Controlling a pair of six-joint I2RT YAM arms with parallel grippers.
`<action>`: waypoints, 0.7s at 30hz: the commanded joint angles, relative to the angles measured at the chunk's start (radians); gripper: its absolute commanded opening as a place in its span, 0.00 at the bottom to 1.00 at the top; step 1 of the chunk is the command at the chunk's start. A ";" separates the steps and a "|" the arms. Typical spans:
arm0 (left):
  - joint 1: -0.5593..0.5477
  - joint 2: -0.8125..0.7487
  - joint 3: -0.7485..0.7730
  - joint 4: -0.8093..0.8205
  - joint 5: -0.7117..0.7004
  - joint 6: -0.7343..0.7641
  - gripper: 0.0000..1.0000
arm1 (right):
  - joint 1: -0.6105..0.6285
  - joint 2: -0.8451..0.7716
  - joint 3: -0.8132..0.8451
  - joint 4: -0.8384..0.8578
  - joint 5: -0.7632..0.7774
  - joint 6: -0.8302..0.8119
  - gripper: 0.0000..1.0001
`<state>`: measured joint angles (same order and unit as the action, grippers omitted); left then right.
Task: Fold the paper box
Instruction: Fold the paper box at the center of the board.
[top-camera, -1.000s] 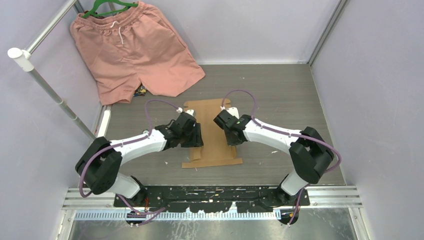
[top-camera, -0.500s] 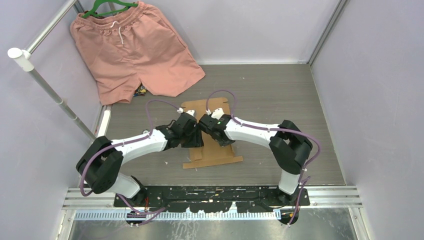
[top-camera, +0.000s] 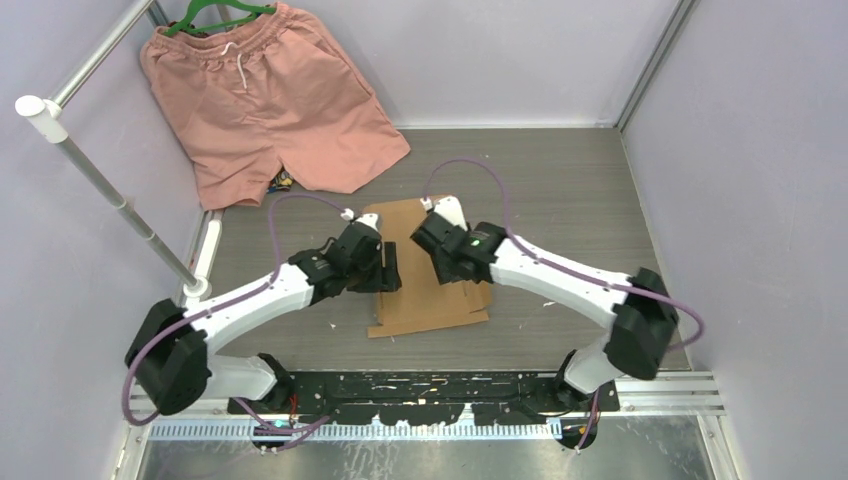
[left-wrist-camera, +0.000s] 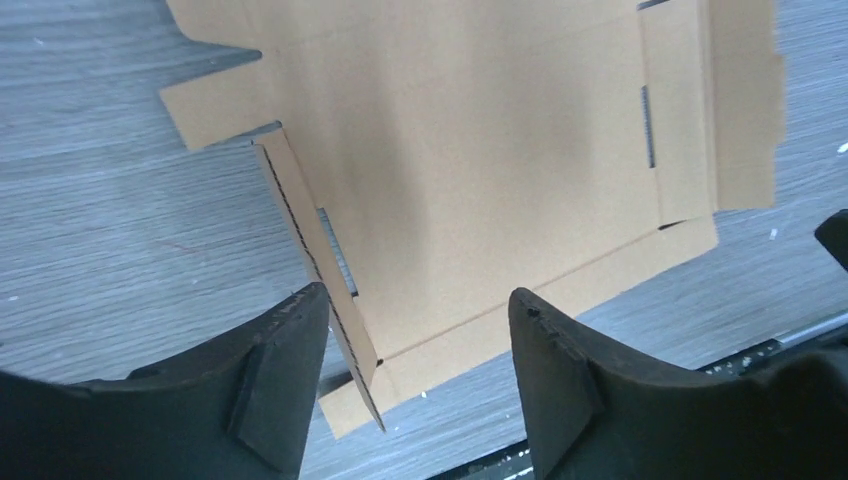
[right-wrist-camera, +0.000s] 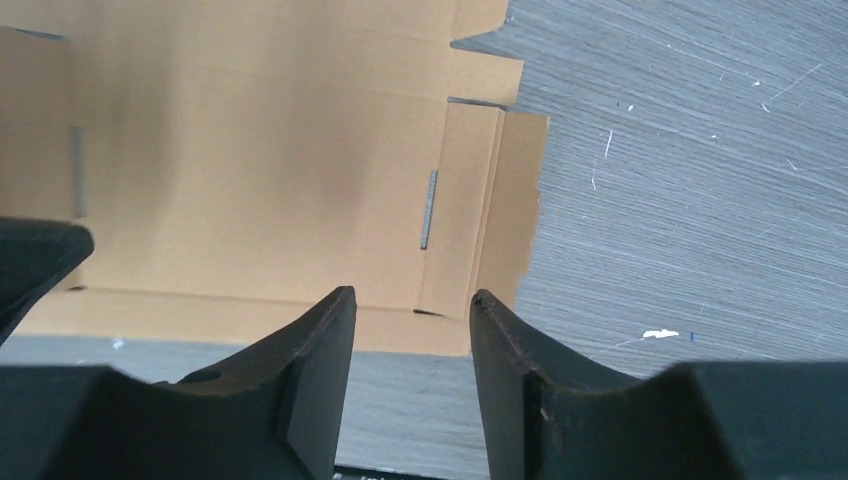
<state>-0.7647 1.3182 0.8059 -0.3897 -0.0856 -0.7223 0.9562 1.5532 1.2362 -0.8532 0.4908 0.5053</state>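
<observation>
The paper box (top-camera: 432, 302) is a flat brown die-cut cardboard sheet lying on the grey table between my two arms. In the left wrist view the sheet (left-wrist-camera: 480, 150) has its left side flap (left-wrist-camera: 318, 262) raised on edge. My left gripper (left-wrist-camera: 415, 335) is open, and that flap stands just inside its left finger (left-wrist-camera: 275, 385), not clamped. My left gripper (top-camera: 388, 272) hovers over the sheet's left edge. My right gripper (top-camera: 450, 268) is open and empty over the sheet's middle right. In the right wrist view (right-wrist-camera: 408, 315) the right flap (right-wrist-camera: 470, 205) lies flat.
Salmon-pink shorts (top-camera: 262, 95) on a green hanger (top-camera: 215, 12) lie at the far left corner. A white slanted pole (top-camera: 100, 180) runs along the left side. Purple walls (top-camera: 740, 180) enclose the table. The black base rail (top-camera: 425, 385) lies at the near edge.
My right gripper swung left toward the left gripper, then moved back right and farther out. My left arm stretched slightly forward. The sheet shifted a little.
</observation>
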 joint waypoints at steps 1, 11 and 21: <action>0.027 -0.117 0.068 -0.099 -0.060 0.044 0.69 | -0.098 -0.139 0.008 0.021 -0.141 -0.059 0.53; 0.319 -0.146 0.010 -0.037 0.120 0.099 0.80 | -0.483 -0.142 -0.084 0.239 -0.570 -0.200 0.49; 0.421 0.004 -0.023 0.131 0.232 0.115 0.73 | -0.651 0.057 -0.031 0.381 -0.802 -0.172 0.44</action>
<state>-0.3653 1.2865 0.8055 -0.3840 0.0700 -0.6365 0.3252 1.5700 1.1503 -0.5575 -0.2115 0.3515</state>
